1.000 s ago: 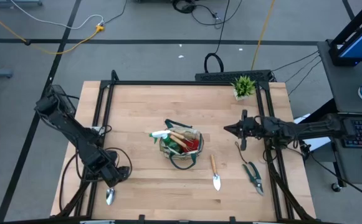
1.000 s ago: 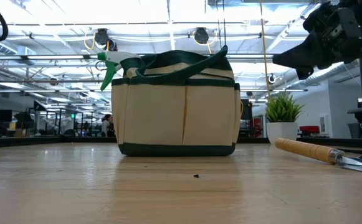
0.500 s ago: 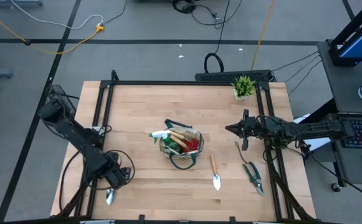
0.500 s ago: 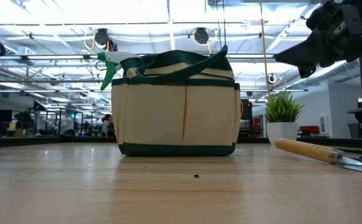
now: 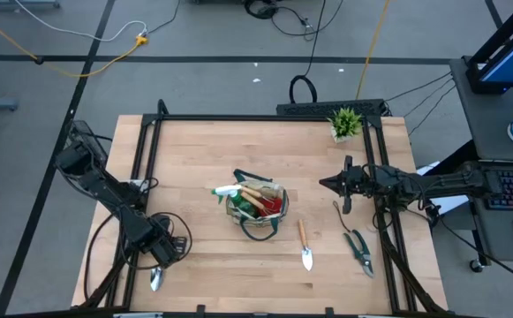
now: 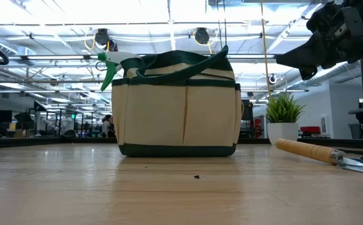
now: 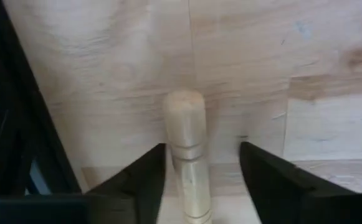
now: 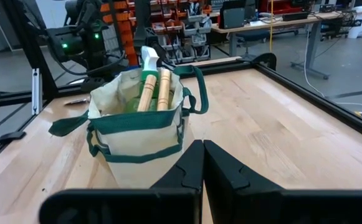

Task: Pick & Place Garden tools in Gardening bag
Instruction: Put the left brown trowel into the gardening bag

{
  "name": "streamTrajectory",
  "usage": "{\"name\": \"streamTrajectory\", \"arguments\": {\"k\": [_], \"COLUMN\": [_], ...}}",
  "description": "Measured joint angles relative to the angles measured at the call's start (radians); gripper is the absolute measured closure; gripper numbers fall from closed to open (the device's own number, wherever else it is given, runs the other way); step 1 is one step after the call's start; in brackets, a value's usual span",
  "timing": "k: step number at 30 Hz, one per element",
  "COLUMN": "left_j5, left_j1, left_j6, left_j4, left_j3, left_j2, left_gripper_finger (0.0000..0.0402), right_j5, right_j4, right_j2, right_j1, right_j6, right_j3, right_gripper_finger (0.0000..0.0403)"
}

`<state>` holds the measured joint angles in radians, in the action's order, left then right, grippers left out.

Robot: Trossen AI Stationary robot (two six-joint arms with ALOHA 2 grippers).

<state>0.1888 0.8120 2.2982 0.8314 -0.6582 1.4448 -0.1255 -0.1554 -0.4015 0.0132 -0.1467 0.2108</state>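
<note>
Left end effector (image 7: 199, 180) astride trowel (image 7: 187, 155), table edge (image 5: 115, 296)

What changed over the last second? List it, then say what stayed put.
Only the left arm moved: its gripper lowered slightly toward the table, and its open fingers now straddle the wooden handle of the trowel lying there, not yet closed on it. The right gripper, the gardening bag, the second trowel and the pruning shears stayed put.
</note>
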Motion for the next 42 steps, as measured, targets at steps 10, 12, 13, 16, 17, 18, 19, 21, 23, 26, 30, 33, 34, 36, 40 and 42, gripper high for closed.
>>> {"name": "streamTrajectory", "arguments": {"k": [10, 12, 13, 16, 17, 18, 19, 21, 23, 26, 30, 33, 34, 36, 40, 42], "left_j5": [-0.052, -0.058, -0.061, -0.080, -0.092, -0.103, -0.123, -0.186, -0.246, -0.335, -0.470, -0.574, -0.609, -0.679, -0.780, -0.798], "left_j1": [0.000, 0.000, 0.001, 0.001, 0.001, 0.001, 0.002, 0.000, 0.001, 0.002, 0.001, 0.000, 0.000, 0.000, -0.006, -0.017], "left_j6": [0.001, 0.001, 0.001, -0.010, -0.016, -0.023, -0.034, -0.078, -0.157, -0.316, -0.550, -0.698, -0.748, -0.849, -1.072, -1.185], "left_j4": [0.005, 0.007, 0.007, -0.007, -0.019, -0.028, -0.032, -0.053, -0.101, -0.196, -0.395, -0.567, -0.625, -0.750, -1.000, -1.119], "left_j3": [0.003, 0.003, 0.003, 0.005, 0.005, 0.005, 0.004, 0.004, 0.002, 0.002, 0.000, 0.000, 0.000, 0.000, 0.000, -0.002], "left_j2": [0.001, 0.001, 0.001, -0.006, -0.014, -0.023, -0.034, -0.068, -0.112, -0.180, -0.250, -0.275, -0.279, -0.281, -0.280, -0.280], "left_gripper_finger": [0.0330, 0.0330, 0.0330, 0.0330, 0.0330, 0.0330, 0.0330, 0.0330, 0.0330, 0.0330, 0.0330, 0.0330, 0.0330, 0.0330, 0.0330, 0.0330], "right_j5": [0.000, 0.000, -0.001, -0.001, -0.001, -0.001, -0.001, -0.001, -0.001, -0.001, 0.000, -0.001, -0.001, -0.001, -0.001, -0.001], "right_j4": [0.009, 0.009, 0.009, 0.008, 0.008, 0.007, 0.006, 0.005, 0.004, 0.003, 0.003, 0.003, 0.003, 0.003, 0.003, 0.002], "right_j2": [0.000, 0.000, 0.000, 0.000, 0.000, 0.000, 0.000, 0.000, 0.000, 0.000, 0.000, 0.000, 0.000, 0.000, 0.000, 0.000], "right_j1": [0.000, 0.000, 0.000, 0.000, 0.000, 0.000, 0.000, 0.000, 0.000, 0.000, 0.000, 0.000, 0.000, 0.000, 0.000, 0.000], "right_j6": [0.001, 0.001, 0.002, 0.002, 0.002, 0.002, 0.002, -0.001, -0.006, -0.007, -0.006, -0.006, -0.006, -0.006, -0.006, -0.006], "right_j3": [0.000, 0.000, 0.000, 0.001, 0.001, 0.001, 0.001, 0.001, 0.001, 0.001, 0.001, 0.001, 0.001, 0.001, 0.001, 0.001], "right_gripper_finger": [0.0403, 0.0403, 0.0403, 0.0403, 0.0403, 0.0403, 0.0403, 0.0403, 0.0403, 0.0403, 0.0403, 0.0403, 0.0403, 0.0403, 0.0403, 0.0403]}}
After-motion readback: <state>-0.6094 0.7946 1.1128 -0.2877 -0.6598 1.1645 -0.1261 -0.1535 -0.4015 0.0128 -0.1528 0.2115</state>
